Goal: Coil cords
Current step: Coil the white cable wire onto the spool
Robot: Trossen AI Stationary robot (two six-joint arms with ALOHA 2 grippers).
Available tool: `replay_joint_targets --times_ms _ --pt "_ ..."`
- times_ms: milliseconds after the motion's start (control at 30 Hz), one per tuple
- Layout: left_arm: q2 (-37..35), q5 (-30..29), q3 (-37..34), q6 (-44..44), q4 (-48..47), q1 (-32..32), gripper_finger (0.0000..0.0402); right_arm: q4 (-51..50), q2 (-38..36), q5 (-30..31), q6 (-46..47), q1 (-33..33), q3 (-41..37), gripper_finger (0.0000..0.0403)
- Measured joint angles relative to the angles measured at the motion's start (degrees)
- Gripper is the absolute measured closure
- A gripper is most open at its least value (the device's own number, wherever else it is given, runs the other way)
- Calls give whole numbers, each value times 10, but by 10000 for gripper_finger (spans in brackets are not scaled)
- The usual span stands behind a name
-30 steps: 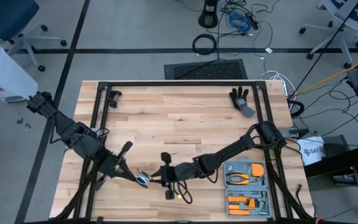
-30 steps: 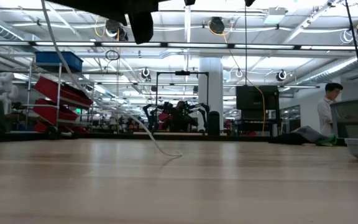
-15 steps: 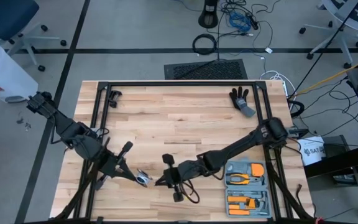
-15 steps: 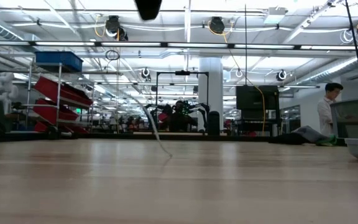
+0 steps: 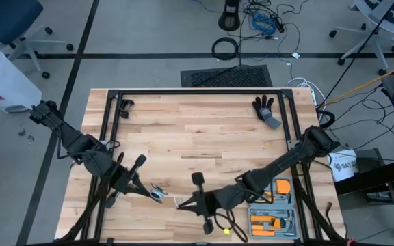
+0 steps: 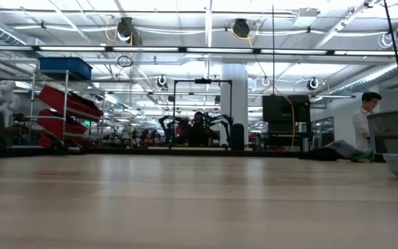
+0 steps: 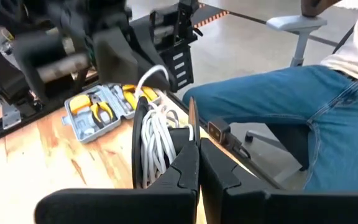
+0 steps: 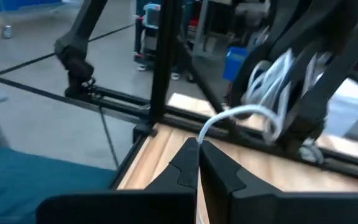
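Left gripper (image 5: 152,194) clamped on the reel (image 5: 157,196) at table's seven o'clock, white cord (image 7: 156,134) bunched on it — right gripper (image 5: 183,203) just beside, pinched shut on cord's free end, tool case (image 5: 272,205) at five o'clock.

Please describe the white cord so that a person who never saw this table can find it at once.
Start at the near edge of the wooden table, where the two dark arms meet. The left gripper is shut on a small black reel wound with loops of the white cord; its free end runs to the shut right gripper. It is the only thin white line there, unlike the grey tool case beside it.
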Motion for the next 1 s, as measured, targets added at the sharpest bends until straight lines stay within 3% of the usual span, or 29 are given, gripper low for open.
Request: replay_joint_targets --times_ms 300,733,1000 --pt "10 0 -13 0 16 0 400 -61 0 136 -104 22 85 403" --pt "24 8 -13 1 35 18 400 -75 0 149 -172 36 131 403" --pt "68 83 -13 29 74 39 400 -71 9 126 -185 15 132 403"
